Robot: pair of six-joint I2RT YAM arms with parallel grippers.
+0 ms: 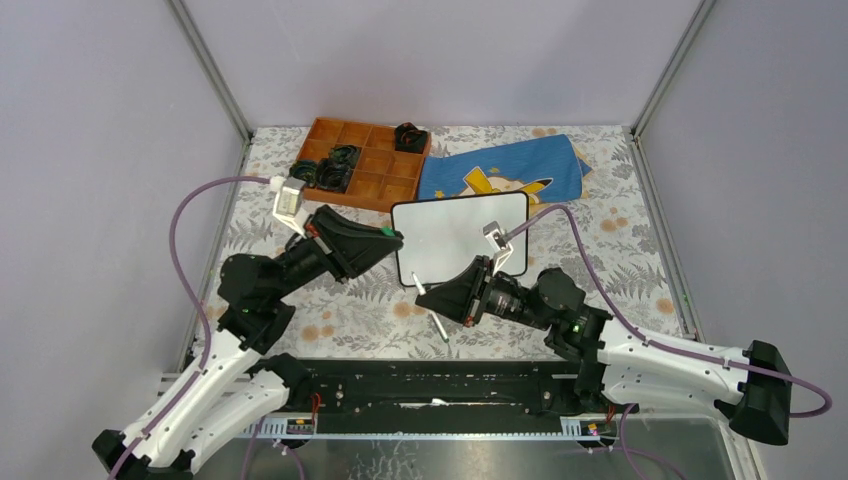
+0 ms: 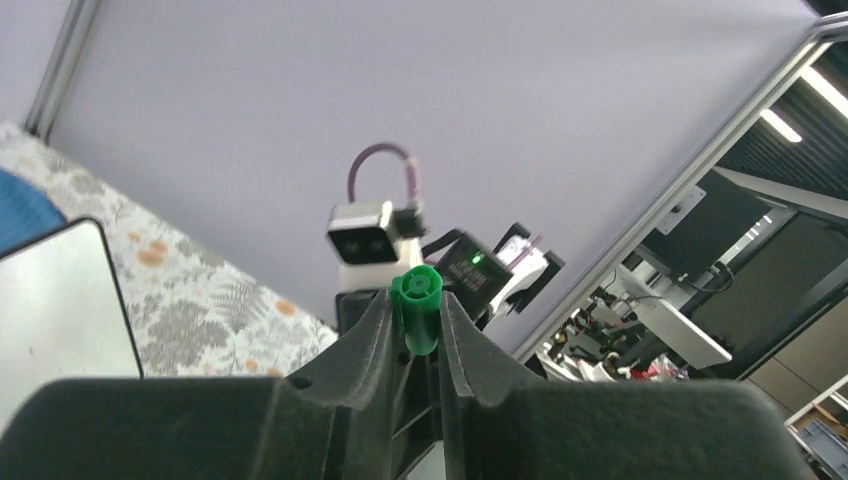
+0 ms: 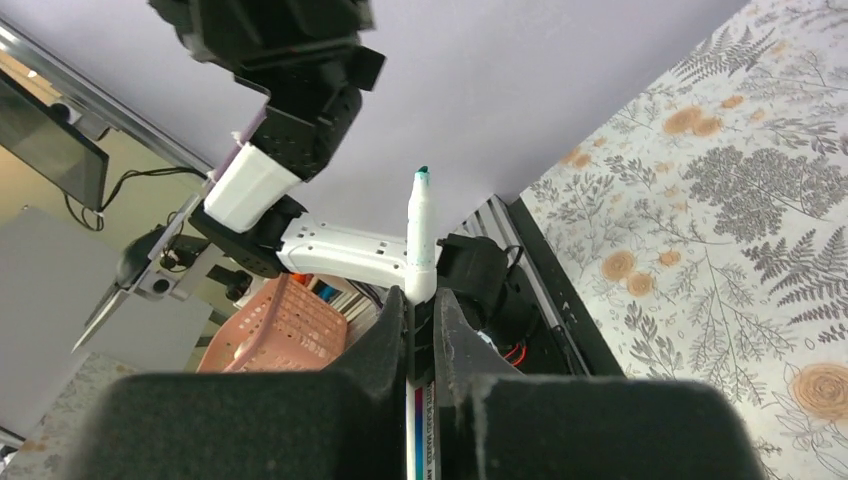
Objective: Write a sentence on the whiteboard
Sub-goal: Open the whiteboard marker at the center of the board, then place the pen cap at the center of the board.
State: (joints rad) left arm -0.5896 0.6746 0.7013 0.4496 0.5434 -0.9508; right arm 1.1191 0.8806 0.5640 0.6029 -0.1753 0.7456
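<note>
Wrist views reveal left gripper (image 2: 415,312) pinching cap (image 2: 416,292), right gripper (image 3: 420,302) pinching marker (image 3: 420,235).

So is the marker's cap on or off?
Off: the marker shows a bare tip in the right end effector, while the left end effector holds the green cap.

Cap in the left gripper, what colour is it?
Green. The cap shows best in the left wrist view, pinched in the left gripper.
</note>
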